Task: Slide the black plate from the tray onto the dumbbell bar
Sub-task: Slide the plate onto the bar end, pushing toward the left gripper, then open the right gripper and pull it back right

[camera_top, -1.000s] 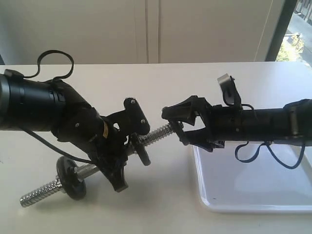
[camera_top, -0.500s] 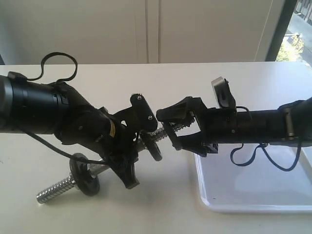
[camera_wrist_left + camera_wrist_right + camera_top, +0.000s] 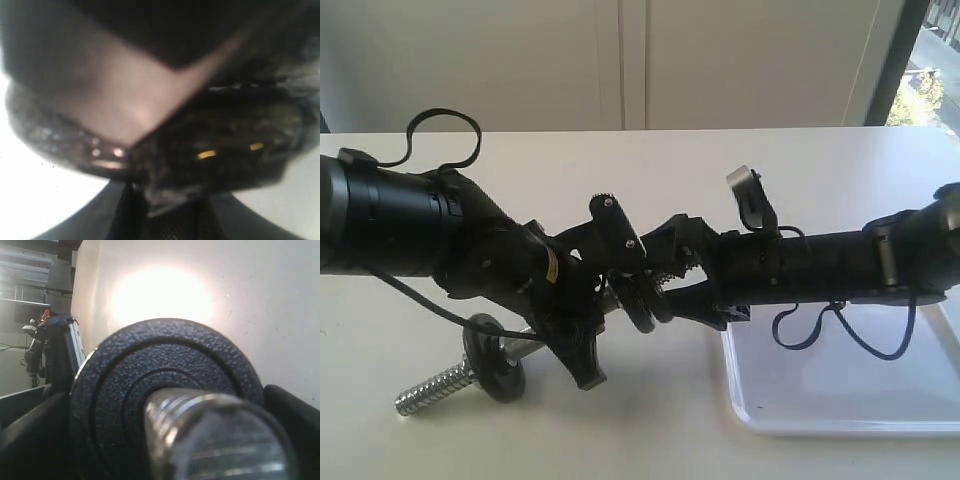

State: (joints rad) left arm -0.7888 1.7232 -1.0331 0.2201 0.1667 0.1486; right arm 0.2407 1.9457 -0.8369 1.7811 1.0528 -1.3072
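Note:
My left gripper (image 3: 598,300) is shut on the middle of the dumbbell bar (image 3: 432,390) and holds it tilted, its right end raised. One small black disc (image 3: 495,365) sits near the bar's low left end. The black plate (image 3: 642,303) is threaded on the raised right end, just beside the left gripper. My right gripper (image 3: 660,275) is open, its fingers straddling that threaded end right up against the plate. In the right wrist view the plate (image 3: 165,385) fills the middle with the bar end (image 3: 220,440) poking through its hole. The left wrist view is a dark blur.
The white tray (image 3: 840,400) lies under the right arm at the table's right, with nothing showing in it. Loose black cables hang from both arms. A white wall stands behind the table and a window at the far right.
The right gripper has moved left over the bar's threaded end until its fingers reach the plate. The left arm shifted the bar a little to the right early on.

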